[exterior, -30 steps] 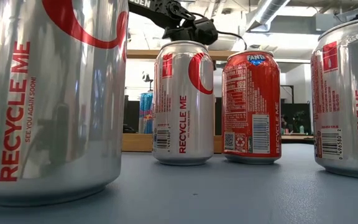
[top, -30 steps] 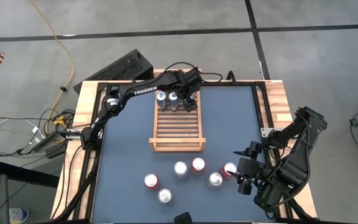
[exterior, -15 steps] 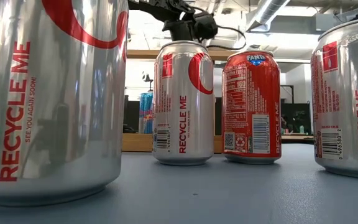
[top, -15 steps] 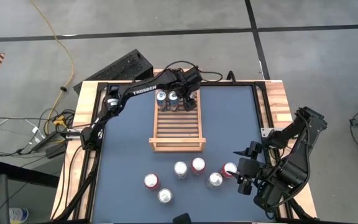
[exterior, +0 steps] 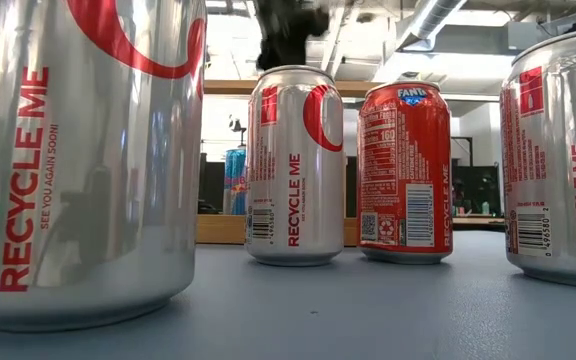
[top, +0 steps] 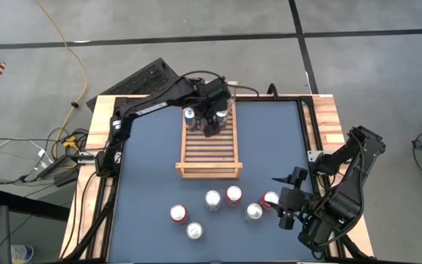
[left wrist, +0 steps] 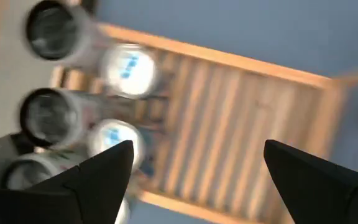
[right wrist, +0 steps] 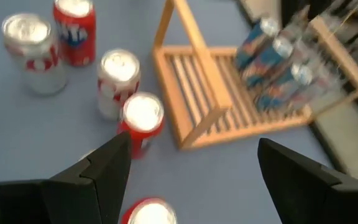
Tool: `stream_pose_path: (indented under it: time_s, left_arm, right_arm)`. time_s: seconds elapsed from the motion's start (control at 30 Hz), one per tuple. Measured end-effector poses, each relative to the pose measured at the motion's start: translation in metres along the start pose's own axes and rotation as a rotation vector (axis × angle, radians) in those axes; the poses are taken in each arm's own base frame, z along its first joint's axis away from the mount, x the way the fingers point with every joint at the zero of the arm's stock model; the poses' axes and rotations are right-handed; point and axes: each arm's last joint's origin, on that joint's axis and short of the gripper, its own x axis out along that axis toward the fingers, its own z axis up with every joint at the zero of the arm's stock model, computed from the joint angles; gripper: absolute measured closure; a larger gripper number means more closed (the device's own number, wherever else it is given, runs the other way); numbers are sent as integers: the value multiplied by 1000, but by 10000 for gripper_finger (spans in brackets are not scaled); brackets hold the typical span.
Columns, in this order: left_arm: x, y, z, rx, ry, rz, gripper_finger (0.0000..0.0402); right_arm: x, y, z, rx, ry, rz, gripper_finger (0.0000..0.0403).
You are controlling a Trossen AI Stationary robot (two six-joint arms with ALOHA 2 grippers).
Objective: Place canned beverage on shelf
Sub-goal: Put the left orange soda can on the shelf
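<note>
Left gripper (top: 212, 126) hung over the far end of the light-wood slatted rack, the shelf (top: 209, 149), jaws spread wide and empty. Blue-and-silver slim cans (top: 190, 115) stood upright in a row on the slats by the far rail; the left wrist view showed their tops (left wrist: 128, 65) just beside the fingers (left wrist: 98, 180), none between them. Judged step: clearing away after a placement. To do it well: rise straight up, jaws kept wide, no sideways sweep until clear, since the cans are close together and tall, so easy to tip.

Right gripper (top: 288, 207) waited at the near right corner, jaws wide, holding nothing, just beside the loose cans on the dark blue table top (top: 145, 176).

Writing: silver can with red swoosh (exterior: 296, 165) read "RECYCLE ME", with smaller "SEE YOU AGAIN SOON!" on the nearest silver can (exterior: 78, 160). Red-orange can (exterior: 404, 172) read "FANTA". Blue cans' brand unreadable.
</note>
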Motion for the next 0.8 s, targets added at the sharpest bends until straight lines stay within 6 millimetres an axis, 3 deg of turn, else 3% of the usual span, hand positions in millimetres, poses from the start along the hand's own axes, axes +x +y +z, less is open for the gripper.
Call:
stream_pose_path:
  time_s: [0.17,0.27,0.4,0.6,0.8]
  left_arm:
    - [-77,-54,-14,74,-156,-162,54]
    - [-122,-85,-29,18,-241,-251,54]
    - [-161,-136,-60,64,-260,-276,54]
    - [-194,-215,-120,135,-252,-171,54]
    - [-213,-293,-176,275,-504,14,54]
  right_arm:
    - [6,2,6,27,-138,-71,85]
    - [13,4,13,30,-146,-62,85]
    - [18,11,20,-25,-70,66,85]
    - [17,12,15,-6,115,210,85]
    - [18,2,2,46,335,190,85]
